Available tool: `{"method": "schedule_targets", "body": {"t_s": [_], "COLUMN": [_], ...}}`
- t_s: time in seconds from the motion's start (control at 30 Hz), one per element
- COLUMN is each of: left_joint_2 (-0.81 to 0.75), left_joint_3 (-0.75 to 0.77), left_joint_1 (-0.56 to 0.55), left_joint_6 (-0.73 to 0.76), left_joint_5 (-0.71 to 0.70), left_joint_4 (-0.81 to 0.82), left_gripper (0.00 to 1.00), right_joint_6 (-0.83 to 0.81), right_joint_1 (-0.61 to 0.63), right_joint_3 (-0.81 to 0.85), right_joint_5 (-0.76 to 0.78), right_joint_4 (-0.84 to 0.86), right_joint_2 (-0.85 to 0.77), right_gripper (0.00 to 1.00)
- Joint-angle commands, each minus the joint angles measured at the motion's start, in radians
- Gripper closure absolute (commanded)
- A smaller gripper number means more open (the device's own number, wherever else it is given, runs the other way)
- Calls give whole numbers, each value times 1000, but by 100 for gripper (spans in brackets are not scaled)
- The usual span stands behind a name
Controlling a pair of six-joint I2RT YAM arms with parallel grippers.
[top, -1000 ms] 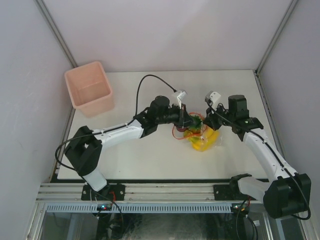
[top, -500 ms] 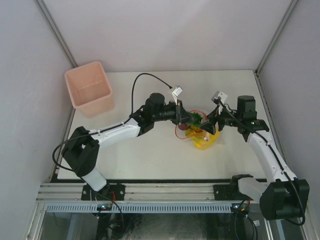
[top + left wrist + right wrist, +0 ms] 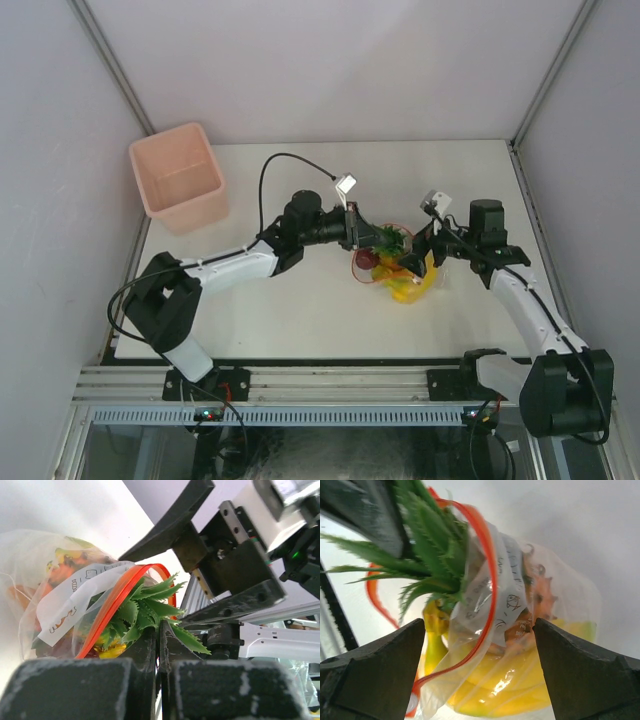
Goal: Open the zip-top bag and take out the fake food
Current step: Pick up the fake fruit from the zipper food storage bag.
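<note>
The clear zip-top bag (image 3: 403,280) lies at mid-table, its orange zip strip (image 3: 116,600) gaping in a loop. The fake food fills it: a pineapple's green leaves (image 3: 390,240) stick out of the mouth, and a yellow banana bunch (image 3: 520,685) lies underneath. My left gripper (image 3: 352,235) is shut on the bag's rim among the leaves (image 3: 145,605); a sliver of red shows between its fingers. My right gripper (image 3: 415,262) stands open, one finger (image 3: 375,675) on each side of the bag (image 3: 555,595), gripping nothing.
A pink square bin (image 3: 178,175) stands at the far left corner of the table. White walls close in the back and both sides. In the left wrist view the right arm's black gripper body (image 3: 235,570) hangs close behind the leaves.
My right gripper has opened and let go of the bag. My left gripper has pulled slightly up with the rim, and the pineapple leaves stand further out of the mouth.
</note>
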Motion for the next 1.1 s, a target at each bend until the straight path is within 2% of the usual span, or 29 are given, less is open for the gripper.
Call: {"method": "schedule_targets", "body": {"t_s": [0.0, 0.13, 0.27, 0.4, 0.6, 0.7, 0.77, 0.87, 0.97, 1.07], "left_joint_2": [-32, -36, -36, -54, -6, 42, 54, 44, 22, 10], "left_joint_3": [-18, -35, -57, -121, -161, -166, -168, -170, -138, -77], "left_joint_1": [8, 23, 38, 67, 81, 82, 82, 80, 65, 40], "left_joint_6": [-69, -83, -136, -191, -303, -337, -305, -206, -42, 91], "left_joint_5": [30, 43, 78, 103, 210, 255, 268, 267, 231, 187], "left_joint_4": [177, 201, 270, 369, 594, 668, 650, 565, 350, 158], "left_gripper": [100, 100, 100, 100, 100, 100, 100, 100, 100, 100], "right_joint_6": [22, -12, -14, -57, -35, -62, -93, -79, -103, -149], "right_joint_1": [44, 73, 78, 55, 12, -26, -46, -58, -58, -57], "right_joint_3": [-4, -5, -1, 5, 30, 54, 66, 66, 73, 100], "right_joint_5": [275, 403, 448, 317, 272, 126, 19, 17, -15, -145], "right_joint_4": [58, 51, 56, 12, -9, -64, -101, -93, -106, -164], "right_joint_2": [23, 43, 54, 32, 49, 45, 27, 1, 3, -5], "right_gripper": [11, 12, 13, 12, 14, 17, 18, 22, 27, 28]}}
